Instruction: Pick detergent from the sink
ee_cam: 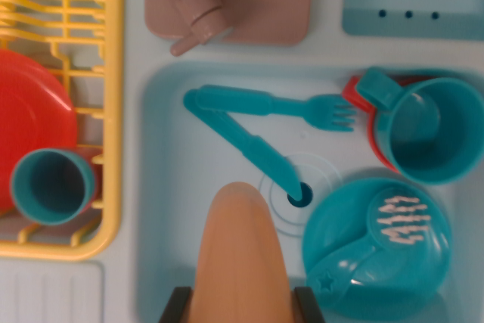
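Observation:
The detergent (238,255) is an orange rounded bottle, blurred and close to the camera at the bottom centre of the wrist view. It stands over the pale blue sink (162,187), just left of the drain (299,198). My gripper (242,306) has one dark finger on each side of the bottle's lower part, pressed against it, so it is shut on the detergent. The bottle's base is out of frame, and I cannot tell whether it rests on the sink floor.
In the sink lie a teal fork (302,107), a teal knife (242,145), a teal cup (427,130) on a red cup (355,96), and a teal bowl (378,240). A yellow rack (113,111) with a red plate (30,119) and a teal cup (49,187) is left. The faucet (193,5) is above.

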### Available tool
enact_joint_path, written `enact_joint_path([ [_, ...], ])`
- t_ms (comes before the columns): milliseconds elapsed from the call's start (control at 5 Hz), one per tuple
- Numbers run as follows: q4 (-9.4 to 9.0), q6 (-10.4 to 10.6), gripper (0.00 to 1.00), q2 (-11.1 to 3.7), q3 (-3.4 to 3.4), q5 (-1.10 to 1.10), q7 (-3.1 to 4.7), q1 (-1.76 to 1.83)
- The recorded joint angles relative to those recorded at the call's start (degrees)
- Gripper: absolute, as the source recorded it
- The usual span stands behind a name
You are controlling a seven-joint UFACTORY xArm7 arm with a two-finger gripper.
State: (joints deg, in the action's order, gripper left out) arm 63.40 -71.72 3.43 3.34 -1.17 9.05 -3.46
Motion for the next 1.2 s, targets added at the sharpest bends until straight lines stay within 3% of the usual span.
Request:
enact_joint_path([
  [200, 0.00, 0.00, 1.00, 0.00, 0.00, 0.00, 0.00, 0.00],
  [400, 2.09, -2.71, 1.00, 0.62, 0.00, 0.06, -0.09, 0.01],
  [600, 2.09, -2.71, 1.00, 0.62, 0.00, 0.06, -0.09, 0.01],
  [800, 4.15, -5.37, 1.00, 1.23, -0.01, 0.12, -0.17, 0.02],
  [1000, 4.15, -5.37, 1.00, 1.23, -0.01, 0.12, -0.17, 0.02],
  [1200, 6.16, -7.98, 1.00, 1.82, -0.01, 0.18, -0.25, 0.02],
])
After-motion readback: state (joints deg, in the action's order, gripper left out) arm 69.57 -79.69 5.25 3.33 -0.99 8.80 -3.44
